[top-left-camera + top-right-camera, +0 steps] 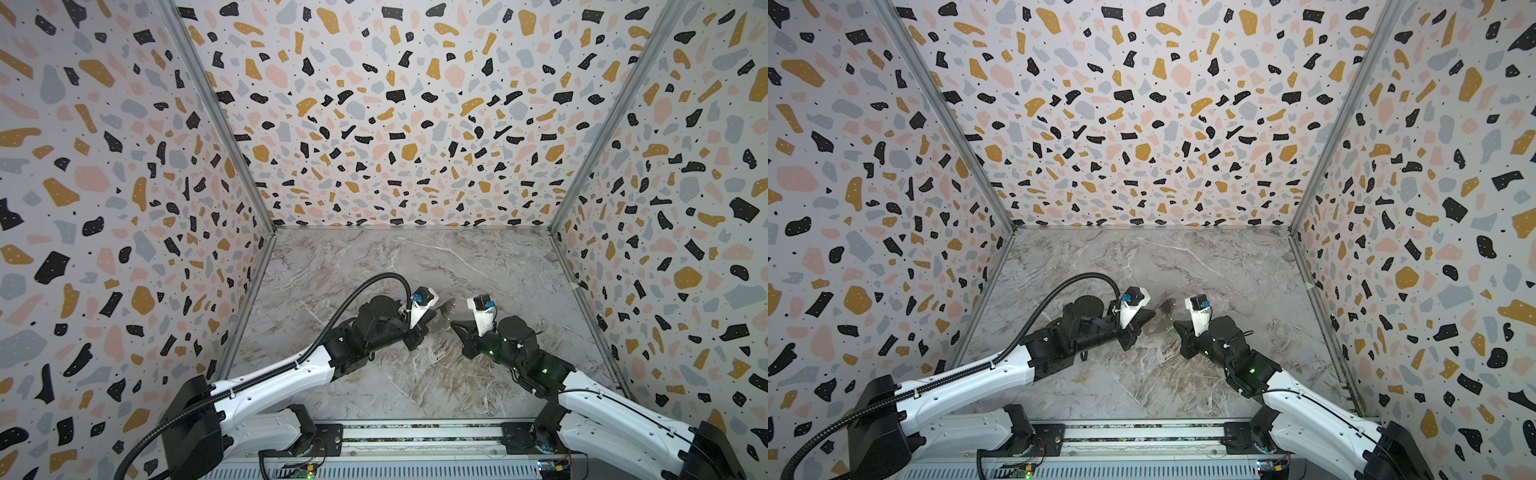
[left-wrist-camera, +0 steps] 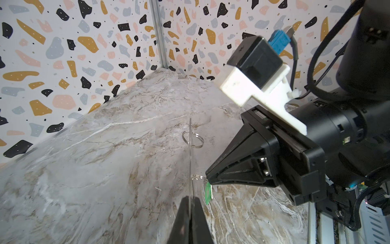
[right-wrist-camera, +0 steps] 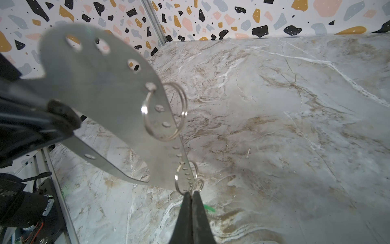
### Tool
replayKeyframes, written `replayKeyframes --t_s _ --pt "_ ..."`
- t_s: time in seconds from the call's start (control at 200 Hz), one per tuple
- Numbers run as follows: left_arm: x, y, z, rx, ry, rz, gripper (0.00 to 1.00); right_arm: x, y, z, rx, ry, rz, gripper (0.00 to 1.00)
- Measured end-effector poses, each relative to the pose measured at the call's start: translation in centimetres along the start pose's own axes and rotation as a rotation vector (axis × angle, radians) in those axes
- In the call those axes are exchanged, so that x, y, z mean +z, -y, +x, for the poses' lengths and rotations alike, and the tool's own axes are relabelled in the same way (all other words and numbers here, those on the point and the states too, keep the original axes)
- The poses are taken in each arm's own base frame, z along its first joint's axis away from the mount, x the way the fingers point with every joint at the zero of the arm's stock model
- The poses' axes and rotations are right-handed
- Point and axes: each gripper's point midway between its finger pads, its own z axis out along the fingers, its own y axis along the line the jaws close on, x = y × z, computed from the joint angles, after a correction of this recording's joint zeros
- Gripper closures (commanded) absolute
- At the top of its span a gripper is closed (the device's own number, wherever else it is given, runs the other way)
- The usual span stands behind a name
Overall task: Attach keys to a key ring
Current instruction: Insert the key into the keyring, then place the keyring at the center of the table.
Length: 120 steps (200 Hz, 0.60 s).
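Over the middle of the marble bench [image 1: 415,257], the left gripper [image 2: 191,199] is clamped on the key ring [image 3: 101,90], a holed grey plate that its own wrist view shows only edge-on. The right gripper [image 3: 191,195] pinches a small wire ring [image 3: 186,177] at the plate's end. The green key [image 2: 208,193] hangs just below, seen in both wrist views.

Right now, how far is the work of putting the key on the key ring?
Done: left gripper holds the key ring up. In hand: right gripper is shut at one of its split rings, green key beside it. Left: confirming the key hangs threaded; unclear here.
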Motion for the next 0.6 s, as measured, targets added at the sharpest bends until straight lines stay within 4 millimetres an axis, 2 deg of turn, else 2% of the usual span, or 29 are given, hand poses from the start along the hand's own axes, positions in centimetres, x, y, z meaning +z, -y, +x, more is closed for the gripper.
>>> replayKeyframes --t_s 0.385,0.601 --pt "0.5 -0.3 0.3 -0.028 -0.004 0.019 1.00 0.0 -0.9 0.4 -0.021 -0.021 -0.052 1.00" --pt "2.2 -1.3 0.9 -0.063 -0.075 0.032 1.00 0.0 0.5 0.5 -0.012 -0.023 0.015 1.00"
